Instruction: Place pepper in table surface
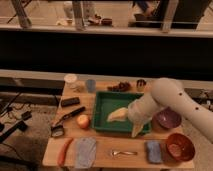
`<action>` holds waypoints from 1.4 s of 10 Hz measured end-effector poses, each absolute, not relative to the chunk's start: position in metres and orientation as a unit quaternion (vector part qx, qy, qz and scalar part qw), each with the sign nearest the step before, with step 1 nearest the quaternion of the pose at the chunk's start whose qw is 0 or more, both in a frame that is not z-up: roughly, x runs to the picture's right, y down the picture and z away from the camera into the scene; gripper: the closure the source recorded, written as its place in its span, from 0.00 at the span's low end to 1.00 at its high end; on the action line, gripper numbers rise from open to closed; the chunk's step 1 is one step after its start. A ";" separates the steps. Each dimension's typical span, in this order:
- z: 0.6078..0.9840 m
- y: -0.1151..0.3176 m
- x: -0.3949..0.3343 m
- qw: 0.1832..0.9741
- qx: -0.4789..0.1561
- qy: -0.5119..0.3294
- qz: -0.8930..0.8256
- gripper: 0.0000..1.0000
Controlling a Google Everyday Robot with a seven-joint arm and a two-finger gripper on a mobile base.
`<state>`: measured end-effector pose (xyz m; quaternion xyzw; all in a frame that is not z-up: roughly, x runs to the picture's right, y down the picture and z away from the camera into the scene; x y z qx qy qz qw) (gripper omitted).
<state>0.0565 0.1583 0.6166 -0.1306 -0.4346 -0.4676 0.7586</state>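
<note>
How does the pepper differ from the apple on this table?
The pepper is slim, long and orange-red; the apple is round, red and yellow. The pepper lies at the front left edge of the table surface beside the grey cloth; the apple sits farther back, next to the green tray. Both rest on the table, untouched; the gripper hangs open over the tray.

White arm [176,102] bent in from right, gripper [123,125] low centre, jaws spread.
</note>
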 end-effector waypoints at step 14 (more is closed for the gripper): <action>0.613 0.180 -0.044 0.723 -0.100 -0.456 -0.510 0.20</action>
